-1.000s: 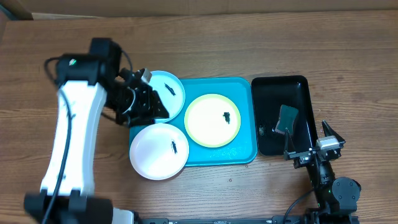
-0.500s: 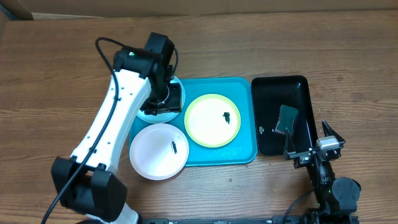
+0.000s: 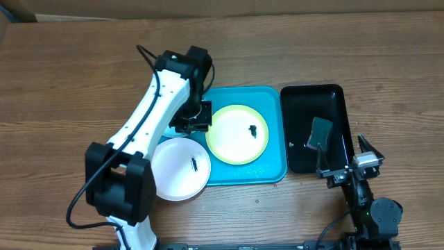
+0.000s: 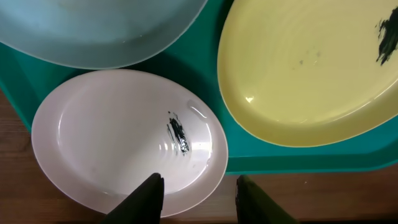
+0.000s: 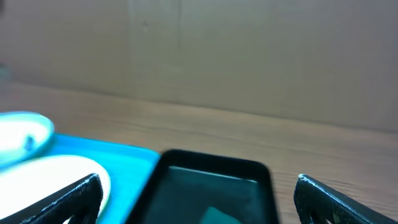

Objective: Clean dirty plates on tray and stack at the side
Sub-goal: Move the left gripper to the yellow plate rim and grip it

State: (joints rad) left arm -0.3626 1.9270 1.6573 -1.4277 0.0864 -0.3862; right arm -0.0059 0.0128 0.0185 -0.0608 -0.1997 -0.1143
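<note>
The turquoise tray [image 3: 270,167] holds the yellow-green plate [image 3: 237,134] at its middle. The white plate [image 3: 179,169] overhangs its front left corner. Each has a dark smear. The pale blue plate [image 4: 93,31] is mostly hidden under my left arm in the overhead view. My left gripper [image 3: 191,119] hovers over the tray's left part, open and empty. In the left wrist view its fingers [image 4: 199,199] sit above the white plate's [image 4: 112,137] near rim, with the yellow-green plate [image 4: 311,68] to the right. My right gripper [image 3: 350,164] is open and empty by the table's front edge.
A glossy black tray [image 3: 316,104] stands right of the turquoise tray with a dark green sponge [image 3: 320,132] in it. The right wrist view shows the black tray [image 5: 211,180] ahead between the open fingers. A cardboard wall runs along the table's far edge.
My left gripper has come down and a little to the right, still over the tray's left part. The right arm has not moved.
</note>
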